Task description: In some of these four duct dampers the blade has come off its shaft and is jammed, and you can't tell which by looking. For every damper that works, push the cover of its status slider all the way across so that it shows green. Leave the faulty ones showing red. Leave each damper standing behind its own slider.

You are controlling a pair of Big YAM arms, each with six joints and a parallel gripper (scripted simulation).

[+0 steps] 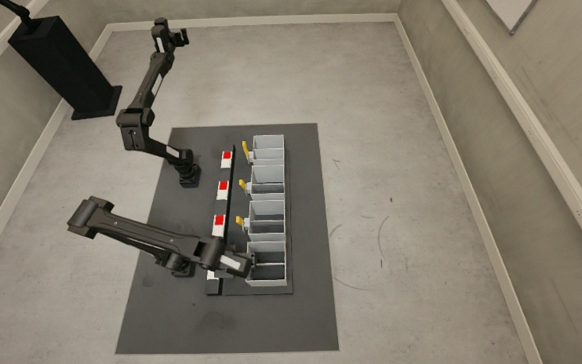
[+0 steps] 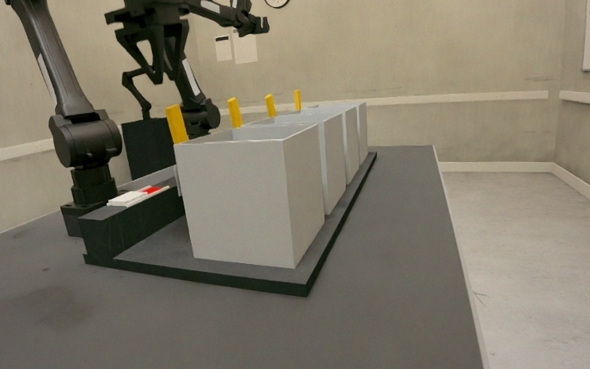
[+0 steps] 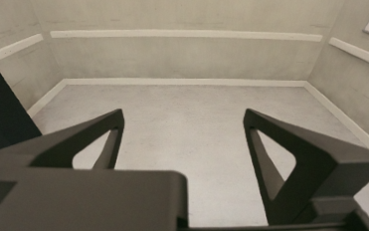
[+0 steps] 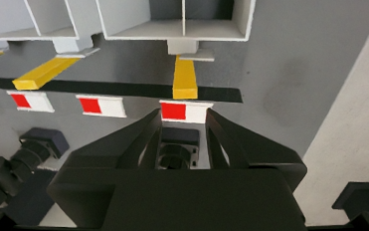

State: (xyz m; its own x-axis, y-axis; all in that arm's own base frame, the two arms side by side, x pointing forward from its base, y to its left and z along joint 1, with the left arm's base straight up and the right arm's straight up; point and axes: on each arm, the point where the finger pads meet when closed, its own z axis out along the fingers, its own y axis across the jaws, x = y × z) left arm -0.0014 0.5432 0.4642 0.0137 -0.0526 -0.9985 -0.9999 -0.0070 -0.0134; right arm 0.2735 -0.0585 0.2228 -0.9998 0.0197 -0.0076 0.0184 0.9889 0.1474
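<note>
Right wrist view: handle (image 4: 185, 80) beyond end effector (image 4: 184, 114).
</note>
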